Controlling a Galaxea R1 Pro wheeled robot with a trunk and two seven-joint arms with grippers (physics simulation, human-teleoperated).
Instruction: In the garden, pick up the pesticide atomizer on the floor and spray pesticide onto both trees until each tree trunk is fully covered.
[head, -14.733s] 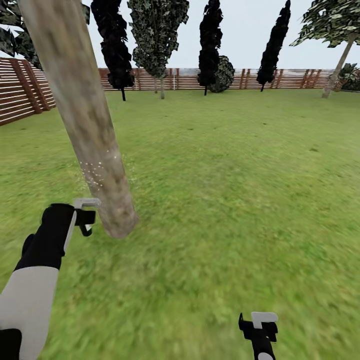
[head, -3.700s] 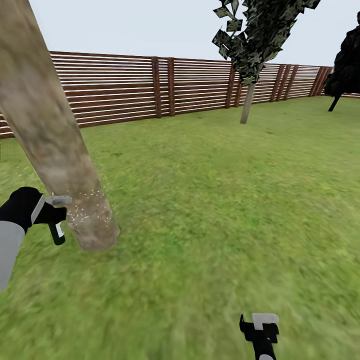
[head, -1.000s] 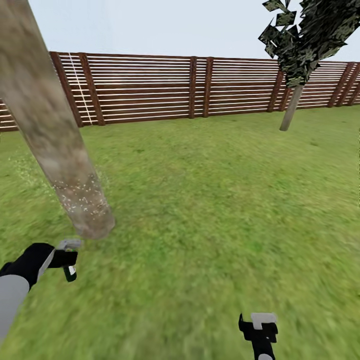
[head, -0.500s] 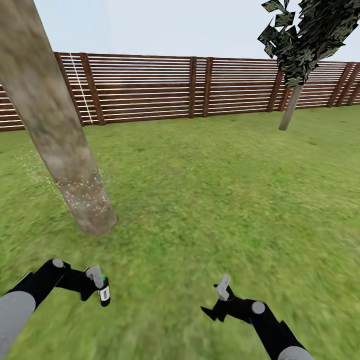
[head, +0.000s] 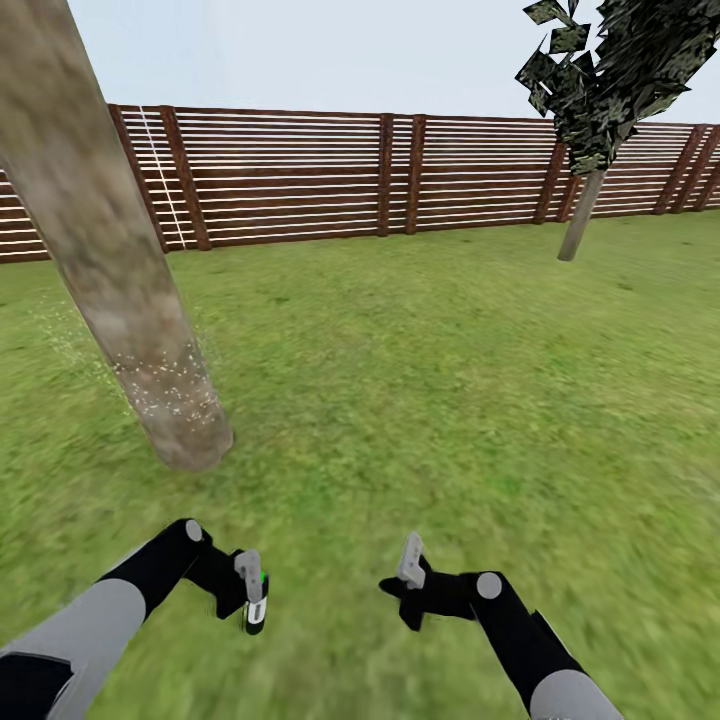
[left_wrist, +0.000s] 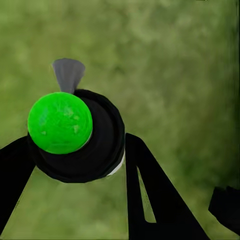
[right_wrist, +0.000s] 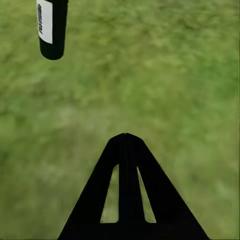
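The left claw (head: 250, 592) is gripping the pesticide bottle (head: 256, 612), which is hanging low over the grass (head: 430, 380) in front of the robot, well short of the near trunk (head: 120, 280); in the left wrist view the bottle (left_wrist: 80, 135) is sitting between the two dark fingers with its bright green cap facing the camera. The right claw (head: 408, 575) is carrying nothing, and in its wrist view its fingers (right_wrist: 126, 200) are pressing together, closed, while the bottle (right_wrist: 52, 27) is showing just beyond them. The main risk, as I judge it, is that the nozzle is not aiming at any trunk now, so any spraying from this pose would be wetting the lawn and wasting effort. White specks are dotting only the lower stretch of the near trunk, so leaving it too soon could mean its upper part is going uncovered. The second tree (head: 590, 120) is standing far off by the fence (head: 300, 180), and driving there with the bottle dangling this low could be knocking it against the ground or loosening the grip. The two claws are also sitting near each other, so a careless swing of the right arm could be bumping the bottle out of its hold.
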